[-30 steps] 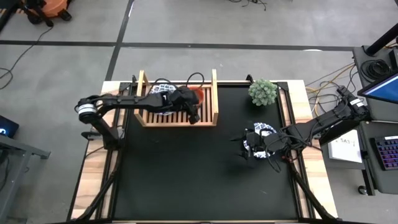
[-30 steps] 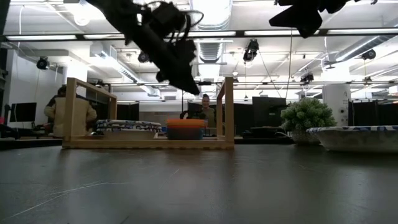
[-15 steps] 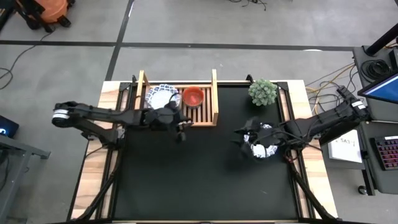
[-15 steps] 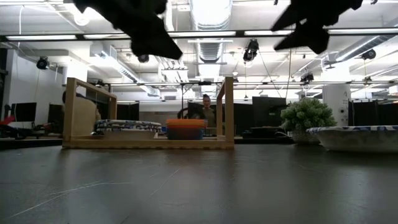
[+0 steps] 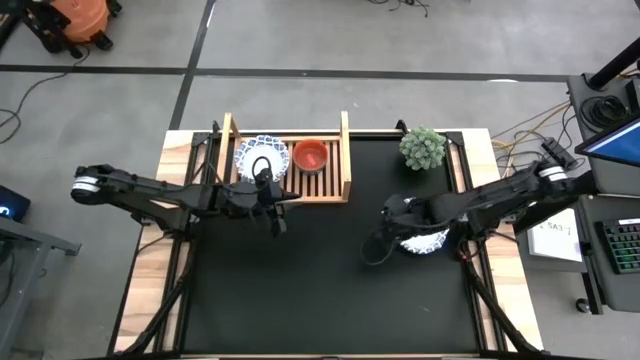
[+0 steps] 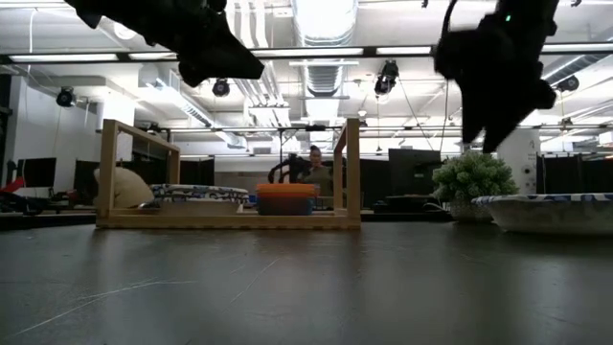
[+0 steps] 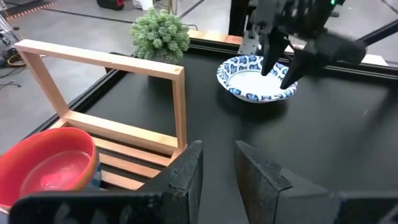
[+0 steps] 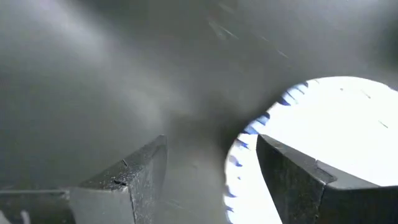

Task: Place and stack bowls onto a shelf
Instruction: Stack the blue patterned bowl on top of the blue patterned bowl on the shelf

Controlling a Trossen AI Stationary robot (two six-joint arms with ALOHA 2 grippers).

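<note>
A white bowl with a blue patterned rim (image 5: 428,242) sits on the black table at the right; it also shows in the low view (image 6: 546,213) and the left wrist view (image 7: 258,79). My right gripper (image 5: 395,222) hangs open above its left rim (image 8: 244,155), pointing down, clear of it (image 6: 493,134). The wooden shelf (image 5: 285,190) stands at the far left and holds another patterned bowl (image 5: 262,157) and a red bowl (image 5: 311,155). My left gripper (image 5: 279,222) is open and empty, just in front of the shelf (image 7: 217,168).
A small green plant (image 5: 423,148) stands at the far right, behind the white bowl. The shelf's raised side rail (image 7: 177,106) stands between the red bowl and the open table. People show in the room behind the shelf (image 6: 316,172).
My left gripper has drawn back from above the red bowl in the shelf, rising and going toward the table's near and left edges. My right gripper has come down and tipped its fingers downward over the white bowl's left rim. The bowls have stayed still.
</note>
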